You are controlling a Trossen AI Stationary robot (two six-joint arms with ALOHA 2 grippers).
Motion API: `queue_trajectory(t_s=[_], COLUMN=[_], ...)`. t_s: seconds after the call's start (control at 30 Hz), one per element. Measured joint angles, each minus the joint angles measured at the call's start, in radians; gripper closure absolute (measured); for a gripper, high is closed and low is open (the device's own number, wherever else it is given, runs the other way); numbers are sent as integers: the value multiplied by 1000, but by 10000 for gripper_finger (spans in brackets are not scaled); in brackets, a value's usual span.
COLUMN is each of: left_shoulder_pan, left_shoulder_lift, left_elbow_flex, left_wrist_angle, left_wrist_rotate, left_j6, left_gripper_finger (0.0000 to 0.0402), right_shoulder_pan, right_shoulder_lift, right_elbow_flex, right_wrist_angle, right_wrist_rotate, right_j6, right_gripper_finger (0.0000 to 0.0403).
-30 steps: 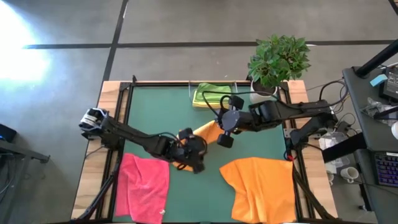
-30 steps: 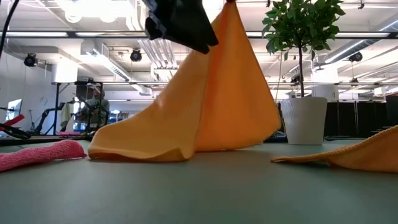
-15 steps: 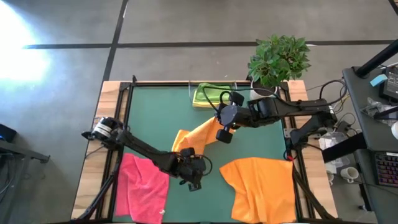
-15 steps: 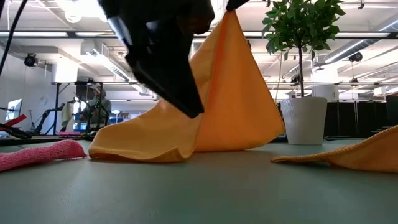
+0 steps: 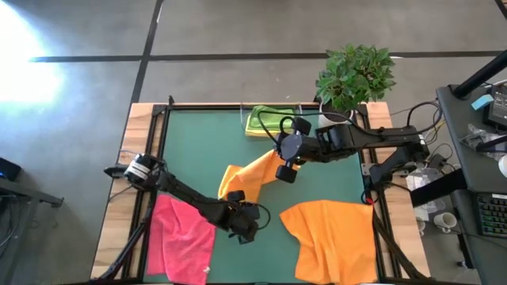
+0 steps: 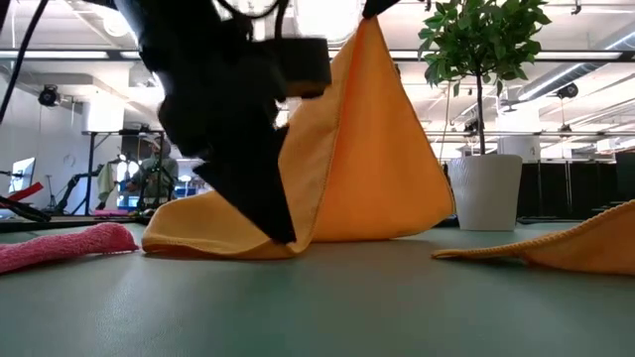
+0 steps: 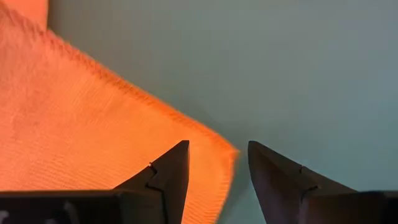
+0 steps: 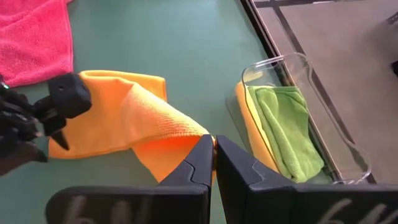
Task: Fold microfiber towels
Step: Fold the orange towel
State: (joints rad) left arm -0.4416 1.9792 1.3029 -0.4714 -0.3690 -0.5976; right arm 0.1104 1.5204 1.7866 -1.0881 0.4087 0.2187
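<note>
A clear tray (image 8: pixel 348 146) sits at the far edge of the green tabletop (image 5: pixel 198 142), next to a potted plant (image 5: pixel 354 75). Inside the tray lie a folded lime green towel (image 8: pixel 286 127) and a yellow towel (image 8: pixel 249 121) under it.

In the middle of the tabletop is an orange towel (image 5: pixel 249 176). The right pincer (image 8: pixel 213 163) is shut tight on one corner of it and holds that corner up in the air, so the cloth hangs down like a tent. The other end rests flat on the tabletop.

The left pincer (image 7: pixel 217 168) is low over the tabletop at the near corner of this orange towel. Its fingers are apart, one on each side of the corner, and they hold nothing.

A pink towel (image 5: pixel 184 237) lies bunched near the front left. A second orange towel (image 5: pixel 333 237) lies spread out at the front right, well apart from the pincers.
</note>
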Motion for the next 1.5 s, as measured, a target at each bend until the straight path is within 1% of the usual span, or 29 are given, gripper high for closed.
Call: queue_trajectory(t_s=[0.23,0.33,0.43,0.5,0.6,0.63,0.8,0.93,1.03,1.17,1.3,1.5], left_shoulder_pan=[8,9,8,8,14,14,16,13,10,10,10,10], left_shoulder_lift=[50,58,59,60,61,62,38,-35,-133,-246,-363,-493], left_elbow_flex=[4,3,4,4,2,1,1,0,5,1,2,2], left_wrist_angle=[-8,-10,-20,-21,-30,-32,-46,-98,-133,-143,-159,-311], left_wrist_rotate=[-4,-1,-14,-33,-49,-61,-52,-26,-26,-30,-64,-70], left_j6=[0,0,1,7,55,61,62,60,54,54,54,55], left_gripper_finger=[253,265,299,334,386,393,399,401,401,401,401,401], right_shoulder_pan=[0,0,0,0,0,0,0,0,3,17,43,77], right_shoulder_lift=[0,0,0,0,0,0,-5,-21,-33,-43,-45,-46], right_elbow_flex=[0,-1,-1,-1,-1,-1,-1,-1,-1,-1,-1,-1], right_wrist_angle=[-3,-8,-8,-10,-14,-16,-74,-169,-221,-235,-251,-250], right_wrist_rotate=[-24,-25,-25,-24,-25,-24,-25,-25,-25,-34,-54,-69], right_j6=[6,7,6,6,6,4,-50,-81,-86,-87,-89,-75], right_gripper_finger=[395,395,395,395,395,395,395,395,395,395,395,395])
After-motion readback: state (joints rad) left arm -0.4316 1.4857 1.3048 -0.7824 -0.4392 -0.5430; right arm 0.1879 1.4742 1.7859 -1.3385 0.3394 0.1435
